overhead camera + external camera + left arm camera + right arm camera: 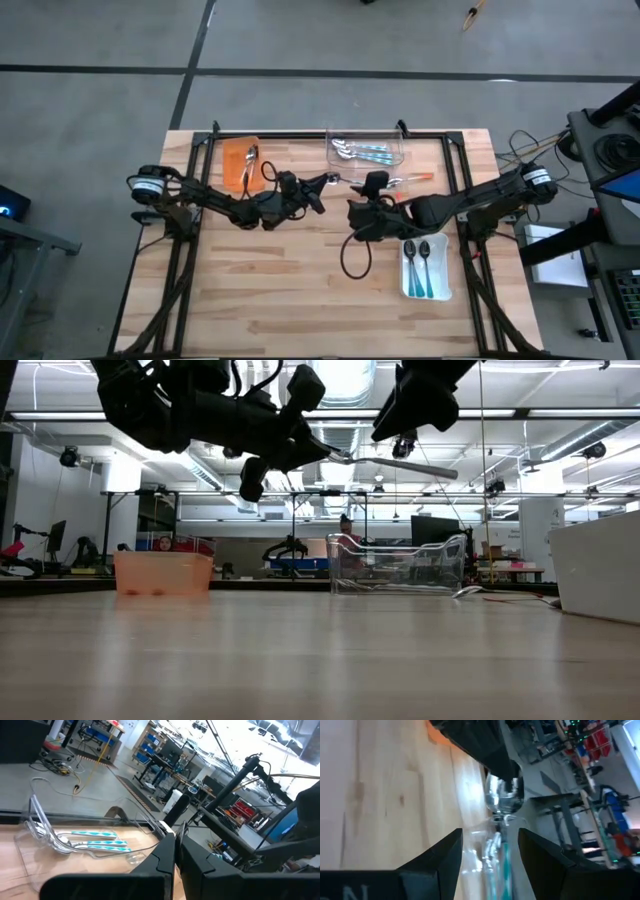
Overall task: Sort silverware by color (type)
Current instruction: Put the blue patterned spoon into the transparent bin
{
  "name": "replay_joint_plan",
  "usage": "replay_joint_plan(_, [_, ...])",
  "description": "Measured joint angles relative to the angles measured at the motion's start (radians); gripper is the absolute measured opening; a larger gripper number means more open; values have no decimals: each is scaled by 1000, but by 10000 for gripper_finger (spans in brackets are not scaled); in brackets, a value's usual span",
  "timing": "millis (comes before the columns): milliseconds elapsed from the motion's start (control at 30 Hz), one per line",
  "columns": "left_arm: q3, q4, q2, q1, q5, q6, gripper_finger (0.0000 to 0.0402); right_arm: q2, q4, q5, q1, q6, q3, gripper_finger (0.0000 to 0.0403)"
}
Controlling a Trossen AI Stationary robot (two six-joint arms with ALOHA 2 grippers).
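- The orange tray (238, 163) stands at the back left of the wooden tabletop (280, 290). One spoon (249, 160) with a shiny bowl lies in it.
- The left end effector (328, 179) is raised above the tabletop, near the middle, between the orange tray and the clear tray (366, 150). Its fingers (167, 851) are almost closed and pinch a silver spoon (400, 464). In the low view the handle of this spoon points out to the right, in the air.
- The clear tray stands at the back centre. Several spoons with teal handles (372, 153) lie inside, close together.
- The right end effector (352, 218) is in the middle of the tabletop, just in front of the clear tray. Its fingers (442, 857) are partly open and hold nothing. In its wrist view the shiny bowl of the held spoon (501, 799) shows ahead.
- An orange-handled spoon (410, 181) lies on the tabletop, just beside the clear tray on its right.
- The white tray (427, 270) stands at the front right. Two teal-handled spoons (417, 262) lie in it side by side.
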State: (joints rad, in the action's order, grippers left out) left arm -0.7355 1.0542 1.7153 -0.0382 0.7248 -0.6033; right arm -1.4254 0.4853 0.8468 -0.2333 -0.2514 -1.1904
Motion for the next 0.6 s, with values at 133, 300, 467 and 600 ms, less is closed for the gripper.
replay_joint_plan(133, [1, 0, 0, -5, 0, 0, 0, 0, 3, 2, 18, -21, -1, 180])
replay_joint_plan(300, [-4, 1, 0, -14, -1, 3, 0, 1, 11, -13, 60, -18, -1, 162])
replay_joint_plan(467, [-4, 2, 0, -17, -1, 3, 0, 1, 14, -32, 88, -19, 0, 140])
replay_joint_plan(600, [-4, 26, 0, -18, -1, 3, 0, 2, 13, -81, 104, -18, 1, 130])
